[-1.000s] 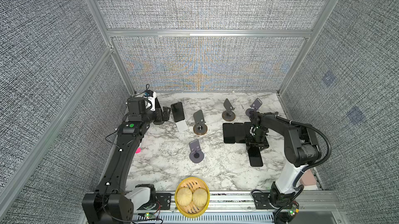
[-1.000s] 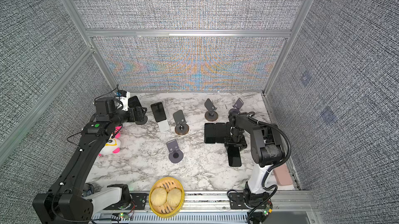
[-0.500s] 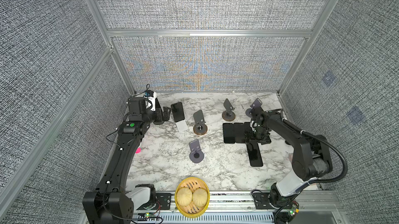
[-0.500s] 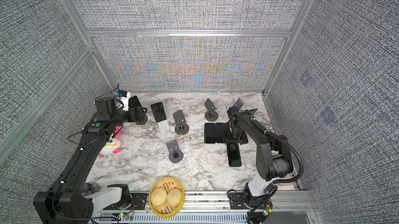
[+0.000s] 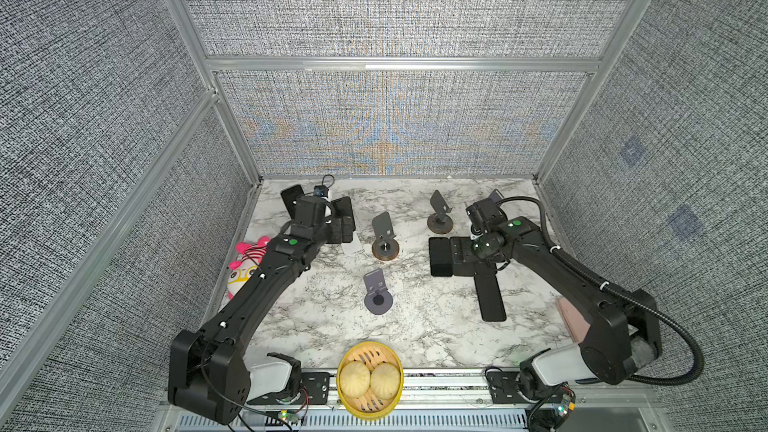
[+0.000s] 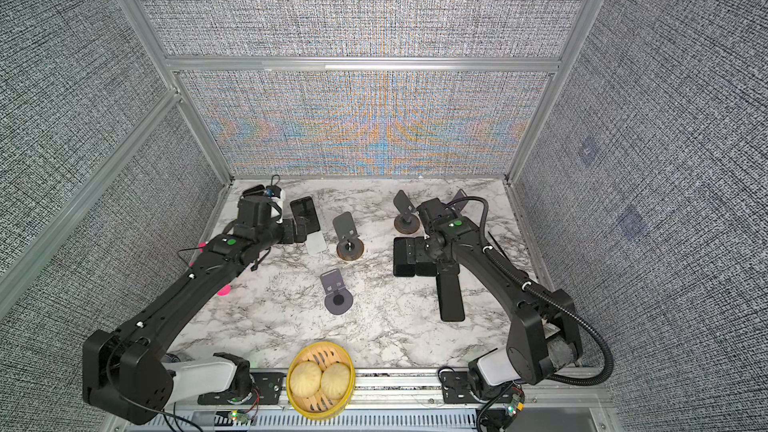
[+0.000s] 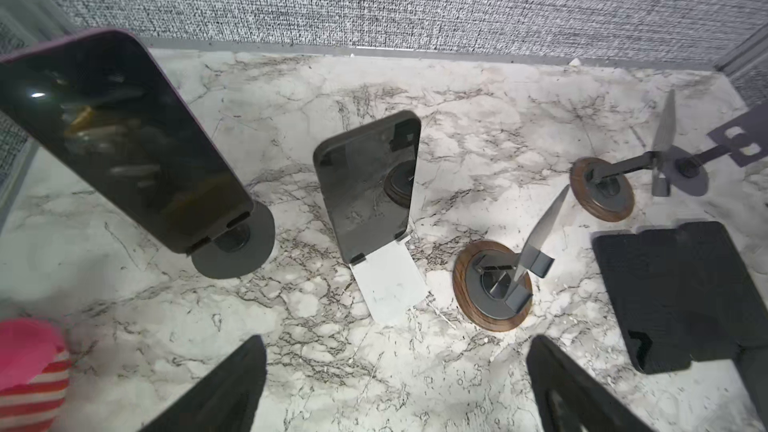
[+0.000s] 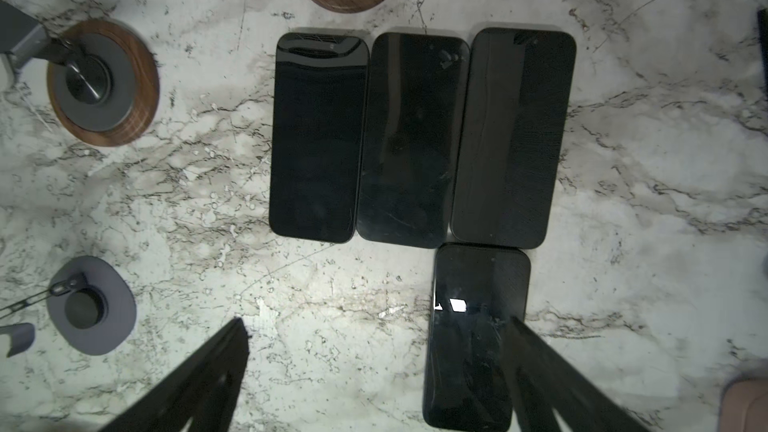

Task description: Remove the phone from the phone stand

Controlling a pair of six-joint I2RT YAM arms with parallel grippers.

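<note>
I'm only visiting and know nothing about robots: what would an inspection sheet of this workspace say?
Surface: marble tabletop, no spills seen.
Job's things: purple-edged phone and dark phone still on stands, back left; four flat phones on the right; empty stands mid-table.
Clutter: bun steamer at front edge, pink plush toy at left.
Grippers: left gripper and right gripper both have jaws open, holding nothing.
Cables: black hose loops off the right arm, clear of phones.
Surroundings: grey fabric walls in a metal frame.

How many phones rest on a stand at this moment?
2. A purple-edged black phone on a grey round-based stand at the back left; a dark grey phone on a white stand beside it. No phone seems hidden.
</note>
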